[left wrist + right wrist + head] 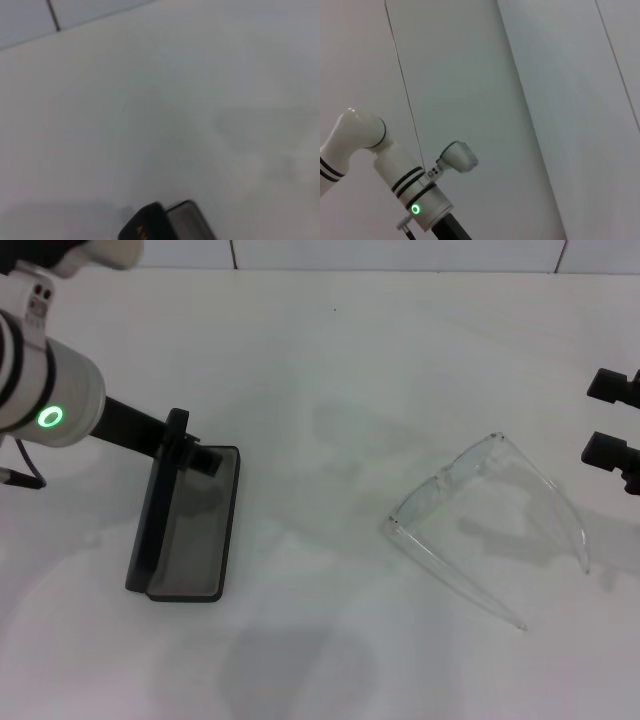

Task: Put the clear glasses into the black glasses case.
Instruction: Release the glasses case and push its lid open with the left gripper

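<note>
The black glasses case (190, 530) lies open on the left of the white table, grey lining up, with its lid (152, 515) standing nearly upright. My left gripper (183, 445) is at the lid's top edge and shut on it. In the left wrist view only a corner of the case (150, 227) shows, with orange lettering. The clear glasses (470, 490) lie unfolded on the table at the right, their temple arms pointing toward me. My right gripper (602, 417) hangs open just right of the glasses and touches nothing.
The white table (320, 370) runs back to a tiled wall. The right wrist view shows only the wall and my left arm (415, 192) with its green light.
</note>
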Controlling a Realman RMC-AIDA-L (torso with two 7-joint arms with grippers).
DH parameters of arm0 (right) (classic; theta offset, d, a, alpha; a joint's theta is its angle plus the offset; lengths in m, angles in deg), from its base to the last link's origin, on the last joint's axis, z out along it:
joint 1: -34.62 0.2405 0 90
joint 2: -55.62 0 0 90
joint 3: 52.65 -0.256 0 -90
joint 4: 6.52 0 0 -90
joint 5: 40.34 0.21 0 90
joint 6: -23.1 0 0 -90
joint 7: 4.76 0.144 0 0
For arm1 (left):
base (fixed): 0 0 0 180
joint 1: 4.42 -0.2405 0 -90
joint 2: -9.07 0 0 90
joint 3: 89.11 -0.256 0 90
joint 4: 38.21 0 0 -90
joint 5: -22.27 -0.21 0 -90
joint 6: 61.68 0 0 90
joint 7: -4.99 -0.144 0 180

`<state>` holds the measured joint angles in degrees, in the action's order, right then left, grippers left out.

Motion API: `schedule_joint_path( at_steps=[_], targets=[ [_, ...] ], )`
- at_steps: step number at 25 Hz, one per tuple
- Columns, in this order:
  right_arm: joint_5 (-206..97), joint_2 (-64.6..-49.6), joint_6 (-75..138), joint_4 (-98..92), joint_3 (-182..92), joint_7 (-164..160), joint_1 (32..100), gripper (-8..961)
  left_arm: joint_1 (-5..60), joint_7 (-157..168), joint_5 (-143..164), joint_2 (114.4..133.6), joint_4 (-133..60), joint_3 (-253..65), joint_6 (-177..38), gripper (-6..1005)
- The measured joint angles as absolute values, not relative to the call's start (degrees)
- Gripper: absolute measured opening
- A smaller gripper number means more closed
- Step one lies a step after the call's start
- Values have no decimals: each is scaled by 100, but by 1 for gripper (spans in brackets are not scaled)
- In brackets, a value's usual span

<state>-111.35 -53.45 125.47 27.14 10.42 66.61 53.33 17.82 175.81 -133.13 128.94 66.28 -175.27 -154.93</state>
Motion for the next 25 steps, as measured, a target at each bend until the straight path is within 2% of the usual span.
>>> schedule_joint_path(
  at_steps=[25],
  targets=[
    [-11135, -5382, 12549, 2695, 970, 6617, 5270, 835, 2270, 17735, -14002, 12901, 5428, -18035, -15324, 736]
  ],
)
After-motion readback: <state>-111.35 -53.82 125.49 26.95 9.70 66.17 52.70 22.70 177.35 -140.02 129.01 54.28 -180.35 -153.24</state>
